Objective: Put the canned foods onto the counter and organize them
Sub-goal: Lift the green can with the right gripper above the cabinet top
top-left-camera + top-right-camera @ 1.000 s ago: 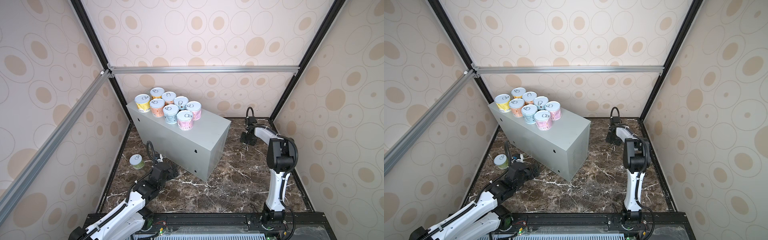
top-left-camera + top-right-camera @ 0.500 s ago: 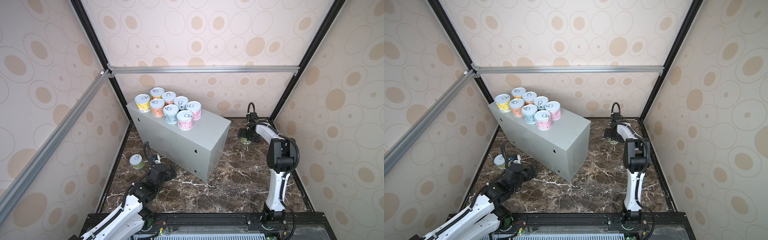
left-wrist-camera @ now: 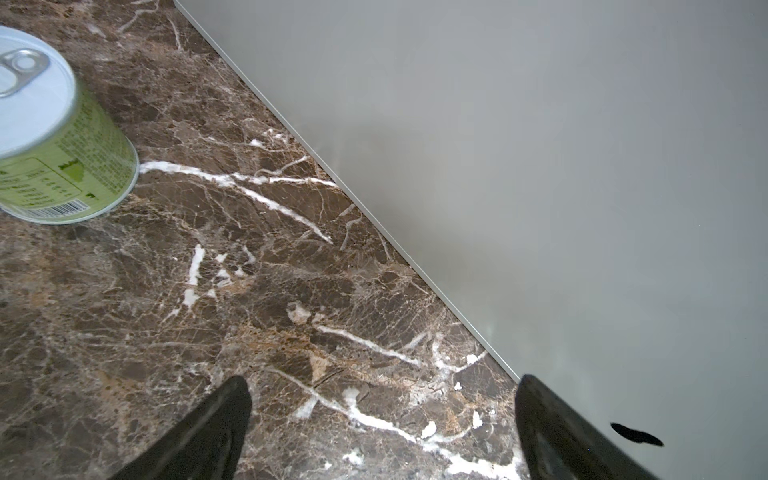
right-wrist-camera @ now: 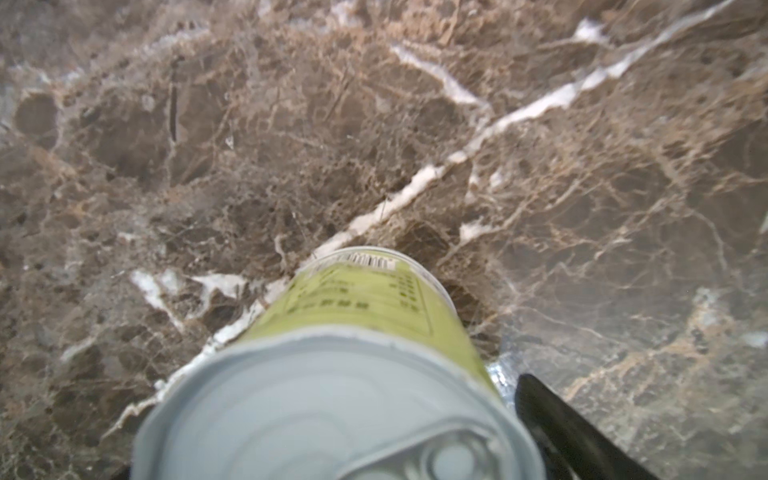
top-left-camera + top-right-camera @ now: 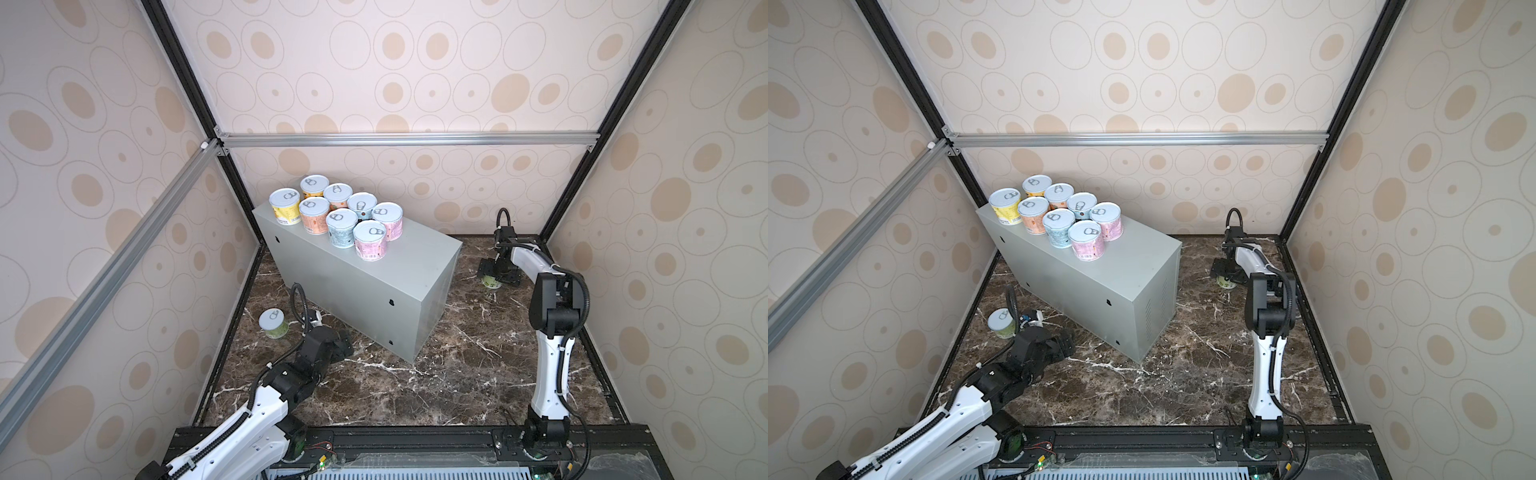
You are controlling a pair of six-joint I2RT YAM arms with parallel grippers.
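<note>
Right hand [image 5: 494, 275] is spread wide astride a green can [image 4: 365, 307] on the floor [image 5: 457, 374], seemingly for a grasp; one finger is hidden by the lid [image 4: 332, 415]. Left hand [image 3: 382, 419], open and empty, is held low beside the counter [image 5: 374, 286], near a second can [image 3: 62, 158]. Eight cans [image 5: 341, 220] are packed at its upper-left end, leaving room.

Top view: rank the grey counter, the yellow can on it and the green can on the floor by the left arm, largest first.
1. counter
2. yellow can and green can: nearly alike; the green one stands lower, farther from the camera, so unranked.
</note>
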